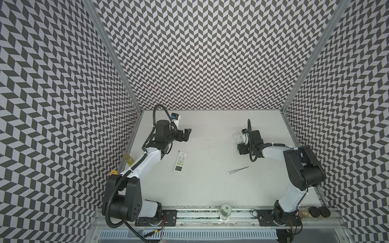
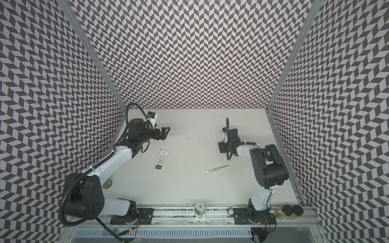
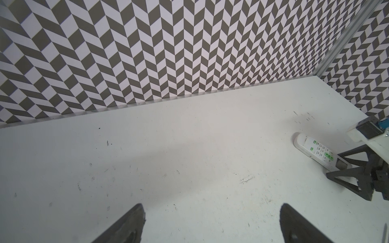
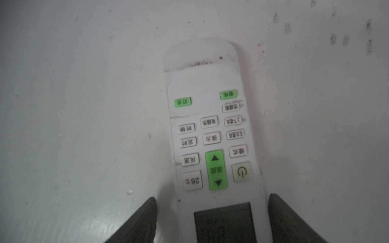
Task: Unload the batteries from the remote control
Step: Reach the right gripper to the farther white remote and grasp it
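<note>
Two remotes, both white, both lying flat and button-face up on the worktop point(image 1: 210, 189); their undersides are hidden against it.

Remote A point(image 1: 180, 162): left of centre, just in front of the left arm's wrist. Long axis runs near–far, with the far end leaning slightly right. The display end faces the near edge and the button end faces the back wall. Nothing touches it.

Remote B point(image 4: 210, 130): right side, towards the back. Long axis is diagonal, with the rounded button end pointing far-left and the display end under the right arm.

Right gripper point(image 4: 213, 196): low over remote B, jaws straddling its display end. In the right wrist view one finger point(image 4: 280, 214) sits against the remote's edge, while a strip of worktop shows between the other finger and the remote, so the jaws are not clamped.

Left gripper point(image 1: 188, 134): raised behind remote A, aimed across the worktop, jaws spread wide and empty.

One clear-handled screwdriver point(image 1: 237, 170) lies in front of remote B, with its tip pointing far-right.
</note>
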Controlling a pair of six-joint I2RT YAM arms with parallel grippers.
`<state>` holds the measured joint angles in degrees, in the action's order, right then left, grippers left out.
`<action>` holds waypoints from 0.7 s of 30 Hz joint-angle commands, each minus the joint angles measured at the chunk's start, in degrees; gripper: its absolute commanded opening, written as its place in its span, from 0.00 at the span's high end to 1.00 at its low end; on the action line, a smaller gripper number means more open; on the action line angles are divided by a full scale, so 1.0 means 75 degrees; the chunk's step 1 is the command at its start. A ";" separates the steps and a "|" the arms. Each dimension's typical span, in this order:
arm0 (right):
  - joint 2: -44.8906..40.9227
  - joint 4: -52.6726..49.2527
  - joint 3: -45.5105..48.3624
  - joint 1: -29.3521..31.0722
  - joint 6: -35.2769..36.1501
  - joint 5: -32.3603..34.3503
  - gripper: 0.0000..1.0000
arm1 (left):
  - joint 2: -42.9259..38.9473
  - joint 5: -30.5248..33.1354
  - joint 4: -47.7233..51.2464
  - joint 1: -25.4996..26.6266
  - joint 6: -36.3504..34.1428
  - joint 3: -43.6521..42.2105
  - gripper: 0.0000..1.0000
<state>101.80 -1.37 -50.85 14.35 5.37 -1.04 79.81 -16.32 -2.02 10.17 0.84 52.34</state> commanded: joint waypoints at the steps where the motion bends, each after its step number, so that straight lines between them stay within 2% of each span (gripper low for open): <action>1: 0.0319 -0.0187 -0.0285 0.0015 0.0178 -0.0271 0.28 | -0.0172 0.0107 0.0005 -0.0067 -0.0259 0.0180 0.00; 4: 0.0490 -0.0410 -0.0450 0.0012 0.0241 -0.0469 0.37 | -0.0171 0.0030 0.0072 -0.0112 -0.0465 0.0228 0.00; 8: 0.0582 -0.0405 -0.0505 0.0026 0.0205 -0.0690 0.40 | -0.0199 0.0133 0.0095 -0.0120 -0.0873 0.0230 0.00; 10: 0.0589 -0.0554 -0.0611 0.0032 0.0280 -0.0790 0.45 | -0.0246 0.0098 0.0255 -0.0126 -0.1102 0.0328 0.00; 19: 0.0084 -0.0384 -0.0549 0.0470 0.0548 -0.1363 0.53 | -0.0333 -0.0098 0.0939 -0.0071 -0.2230 0.0870 0.00; 21: -0.0114 -0.0207 -0.0462 0.0640 0.0723 -0.1594 0.53 | -0.0340 0.0014 0.1197 0.0163 -0.2833 0.1078 0.00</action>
<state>104.12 -3.64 -54.81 17.34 8.32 -8.91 79.02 -16.12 3.33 9.89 -13.76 57.43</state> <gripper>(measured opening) 0.559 0.995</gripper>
